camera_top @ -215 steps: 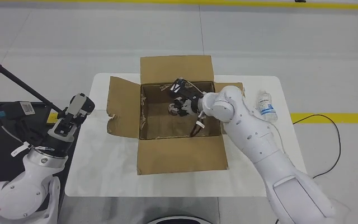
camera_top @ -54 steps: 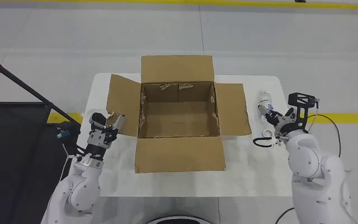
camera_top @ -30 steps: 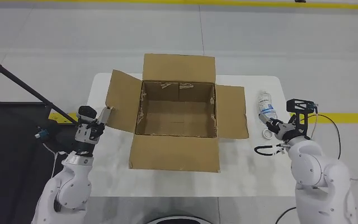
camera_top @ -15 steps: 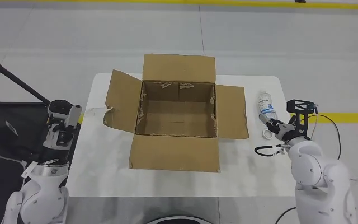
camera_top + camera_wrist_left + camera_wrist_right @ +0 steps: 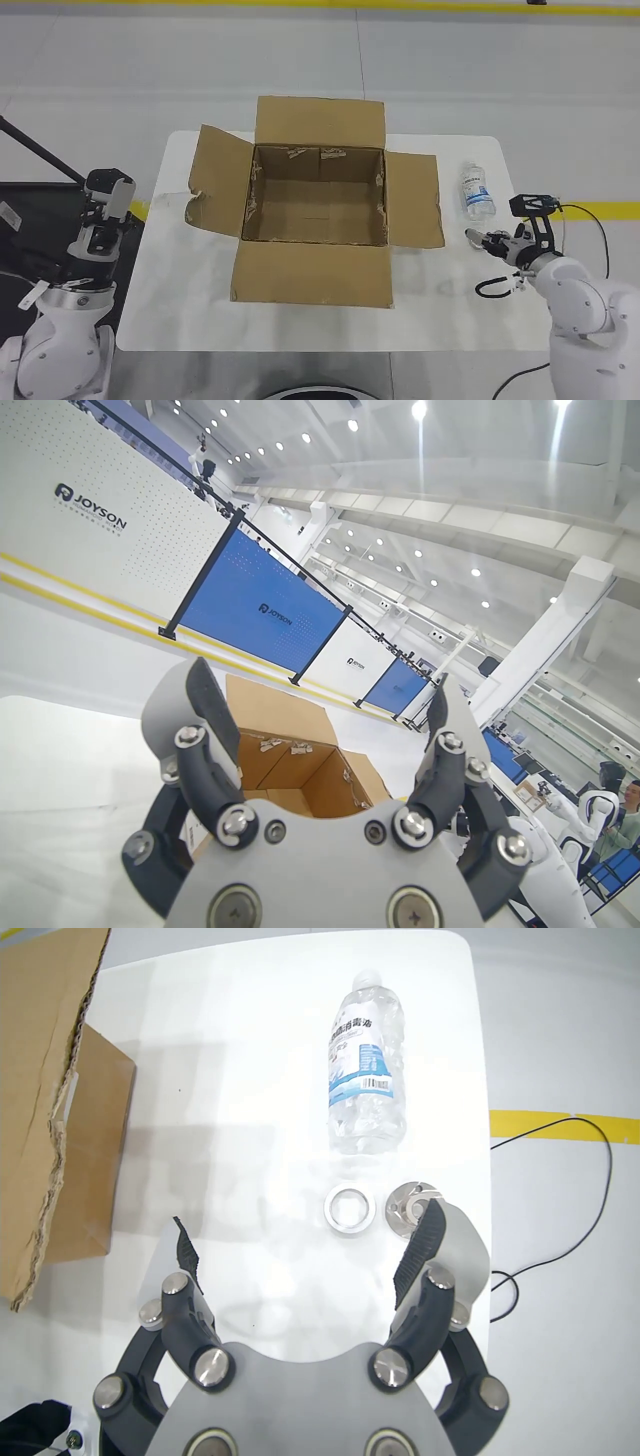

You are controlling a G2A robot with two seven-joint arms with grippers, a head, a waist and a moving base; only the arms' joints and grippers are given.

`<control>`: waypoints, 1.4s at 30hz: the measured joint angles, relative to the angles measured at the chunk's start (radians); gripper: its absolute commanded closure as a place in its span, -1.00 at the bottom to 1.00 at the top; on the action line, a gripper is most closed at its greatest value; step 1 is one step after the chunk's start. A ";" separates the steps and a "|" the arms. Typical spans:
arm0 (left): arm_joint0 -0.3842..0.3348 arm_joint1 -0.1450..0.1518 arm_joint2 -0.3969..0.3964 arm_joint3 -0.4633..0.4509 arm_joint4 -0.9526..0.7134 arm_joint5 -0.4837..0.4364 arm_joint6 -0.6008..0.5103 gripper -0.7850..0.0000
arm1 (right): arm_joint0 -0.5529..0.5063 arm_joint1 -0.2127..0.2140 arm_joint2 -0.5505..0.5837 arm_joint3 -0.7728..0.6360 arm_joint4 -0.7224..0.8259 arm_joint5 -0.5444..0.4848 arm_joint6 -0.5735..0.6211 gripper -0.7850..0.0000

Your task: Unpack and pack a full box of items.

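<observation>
The open cardboard box (image 5: 318,205) stands mid-table with all flaps spread and a bare inside. A clear water bottle (image 5: 476,189) (image 5: 365,1073) lies on the table's right side. Just below it lie a metal ring (image 5: 350,1208) and a flanged metal disc (image 5: 412,1208). My right gripper (image 5: 490,243) (image 5: 310,1233) hovers open just short of these two parts, holding nothing. My left gripper (image 5: 108,188) (image 5: 320,700) is open and empty, off the table's left edge, facing the box (image 5: 295,755).
The box's right flap (image 5: 45,1093) has a torn edge and hangs over the white table (image 5: 200,300) near the small parts. A black cable (image 5: 575,1178) runs on the floor beyond the right edge. Bare tabletop lies in front of the box.
The right arm left the box and went to the table's right side, then drew back slightly from the bottle. The left gripper released the left flap and pulled off the table's left edge.
</observation>
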State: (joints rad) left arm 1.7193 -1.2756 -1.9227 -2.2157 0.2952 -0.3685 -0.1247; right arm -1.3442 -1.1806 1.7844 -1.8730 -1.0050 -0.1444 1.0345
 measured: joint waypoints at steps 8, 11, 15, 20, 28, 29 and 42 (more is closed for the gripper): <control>0.000 0.000 0.000 0.000 0.000 0.000 0.000 -1.00 | 0.003 0.001 -0.002 0.001 -0.009 0.000 0.010 -1.00; 0.000 0.000 0.000 0.000 0.000 0.000 0.000 -1.00 | 0.002 0.001 -0.004 0.001 -0.011 0.002 0.007 -1.00; 0.000 0.000 0.000 0.000 0.000 0.000 0.000 -1.00 | 0.003 0.002 -0.048 0.013 -0.100 0.042 -0.030 -0.95; 0.000 0.000 0.000 0.000 0.000 0.000 0.000 -1.00 | 0.047 0.006 -0.073 0.066 -0.143 0.057 -0.004 0.08; 0.000 0.000 0.000 0.000 0.000 0.000 0.000 -1.00 | 0.121 0.012 -0.111 0.161 -0.199 0.085 0.055 0.22; 0.000 0.000 0.000 0.000 0.000 0.000 0.000 -1.00 | 0.130 0.013 -0.115 0.173 -0.202 0.085 0.062 0.25; 0.000 0.000 0.000 0.000 0.000 0.000 0.000 -1.00 | 0.224 0.019 -0.160 0.320 -0.203 0.081 0.113 0.44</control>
State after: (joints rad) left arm 1.7196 -1.2757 -1.9231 -2.2159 0.2952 -0.3686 -0.1244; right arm -1.1200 -1.1616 1.6243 -1.5525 -1.2085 -0.0630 1.1477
